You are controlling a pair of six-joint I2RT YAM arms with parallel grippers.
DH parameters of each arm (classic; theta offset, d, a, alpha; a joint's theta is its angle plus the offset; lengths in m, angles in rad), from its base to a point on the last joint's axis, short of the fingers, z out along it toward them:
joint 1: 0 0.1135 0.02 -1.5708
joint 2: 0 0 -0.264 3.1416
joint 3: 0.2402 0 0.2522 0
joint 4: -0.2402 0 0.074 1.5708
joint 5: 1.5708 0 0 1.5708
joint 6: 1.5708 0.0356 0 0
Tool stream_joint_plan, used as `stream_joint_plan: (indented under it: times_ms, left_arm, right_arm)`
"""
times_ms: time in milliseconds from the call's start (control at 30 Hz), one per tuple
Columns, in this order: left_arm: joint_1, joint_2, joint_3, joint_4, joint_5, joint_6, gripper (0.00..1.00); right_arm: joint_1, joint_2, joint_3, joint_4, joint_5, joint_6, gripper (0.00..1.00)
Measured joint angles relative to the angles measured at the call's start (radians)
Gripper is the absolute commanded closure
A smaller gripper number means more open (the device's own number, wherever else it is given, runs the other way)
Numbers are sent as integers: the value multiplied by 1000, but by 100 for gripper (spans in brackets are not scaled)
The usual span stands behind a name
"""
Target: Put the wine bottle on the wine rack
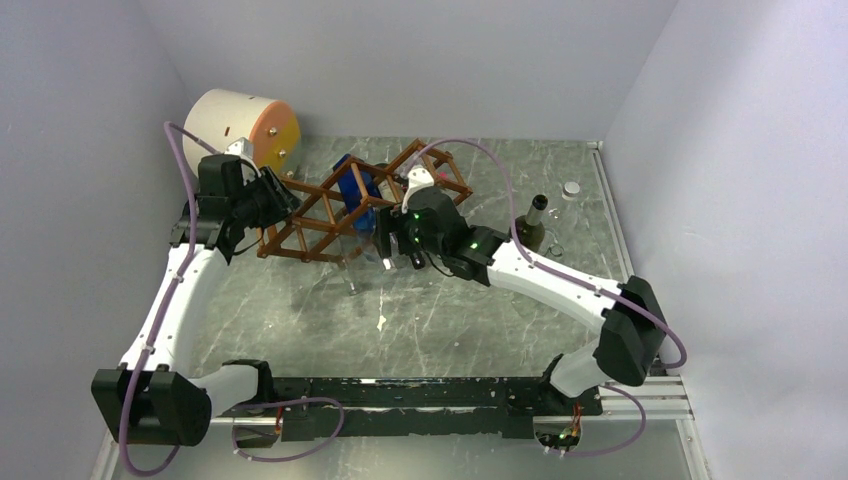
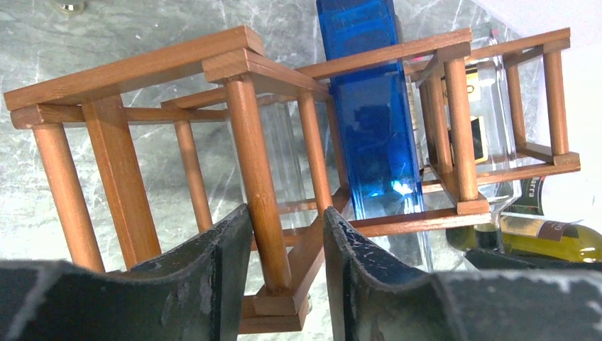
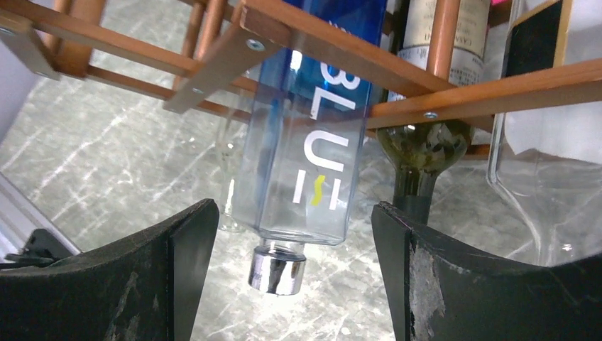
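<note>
Left gripper [image 2: 284,222] part-open around a rod of the wine rack [image 1: 310,215], upper middle of the overhead frame, right gripper [image 3: 292,213] spread wide around (not touching) the blue bottle [image 3: 312,142] lodged in the rack.

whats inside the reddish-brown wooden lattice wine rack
A blue square-sided bottle with a silver cap lies through one cell of the wine rack. A dark green bottle shows beside it; bars hide how it sits.

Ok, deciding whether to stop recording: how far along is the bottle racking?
Done: blue bottle lies in the wine rack. In hand: left tool stands part-open around a rack bar; right tool stands open around the bottle's capped end. Left: back both away; a green bottle stands off the rack.
</note>
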Motion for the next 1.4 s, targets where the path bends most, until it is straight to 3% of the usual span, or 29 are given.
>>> stream_joint_plan:
  times_ms: [233,467,733,1000,1167,1400]
  left_arm:
    - [-6,-12,-6,-14,3,35,38]
    - [-6,-37,24,-61,3,96,37]
    - [-6,-69,92,-105,4,150,39]
    - [-6,-118,98,-94,83,188,39]
    - [-6,-143,98,-90,126,203,38]
    - [-6,-200,98,-41,197,225,38]
  right_arm:
    - [0,60,0,-20,-3,14,18]
    - [0,121,14,-15,-21,73,23]
    - [0,139,14,17,-13,148,37]
    - [0,144,18,34,9,158,21]
    - [0,109,25,26,47,142,20]
    - [-14,-105,32,-21,213,71,20]
